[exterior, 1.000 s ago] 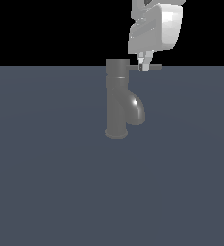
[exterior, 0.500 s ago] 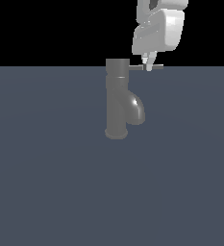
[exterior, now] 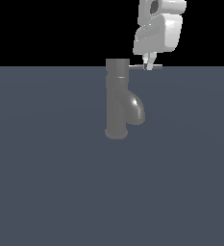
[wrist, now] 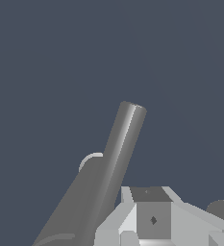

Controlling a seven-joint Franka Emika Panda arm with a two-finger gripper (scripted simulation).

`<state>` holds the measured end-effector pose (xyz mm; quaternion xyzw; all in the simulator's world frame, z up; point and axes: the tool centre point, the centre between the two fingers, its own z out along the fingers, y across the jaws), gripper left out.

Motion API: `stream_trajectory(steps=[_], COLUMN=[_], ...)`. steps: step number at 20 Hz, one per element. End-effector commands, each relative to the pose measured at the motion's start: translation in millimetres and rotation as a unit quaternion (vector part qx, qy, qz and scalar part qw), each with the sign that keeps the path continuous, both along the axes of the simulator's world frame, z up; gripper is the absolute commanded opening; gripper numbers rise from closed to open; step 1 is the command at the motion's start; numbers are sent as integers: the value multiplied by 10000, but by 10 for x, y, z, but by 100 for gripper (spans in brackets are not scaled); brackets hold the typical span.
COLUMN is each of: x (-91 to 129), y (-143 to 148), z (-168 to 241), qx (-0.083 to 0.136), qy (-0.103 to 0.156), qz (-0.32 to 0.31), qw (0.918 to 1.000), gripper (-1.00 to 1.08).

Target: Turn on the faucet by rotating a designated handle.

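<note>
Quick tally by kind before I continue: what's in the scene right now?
Faucets: 1, the grey faucet
Handles: 1, the thin handle on its top cap
Grippers: 1, the white gripper at the handle's outer end
Total: 3

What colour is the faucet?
Dull grey metal; the faucet shows best in the exterior view.

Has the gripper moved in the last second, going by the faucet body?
Yes. Measured against the fixed faucet, the gripper has drifted slightly toward the exterior view's right, sliding outward along the handle and away from the top cap.
</note>
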<state>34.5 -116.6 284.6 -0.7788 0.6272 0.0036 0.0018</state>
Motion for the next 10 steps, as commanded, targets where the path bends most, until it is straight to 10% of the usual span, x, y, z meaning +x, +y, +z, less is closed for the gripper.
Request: stream_trajectory(steps=[1, 10], x=[42, 220], y=[-226, -376], z=[-3, -1], qx=[-33, -36], qy=[-15, -16], qz=[-146, -181], qw=[9999, 9998], gripper=[-100, -100])
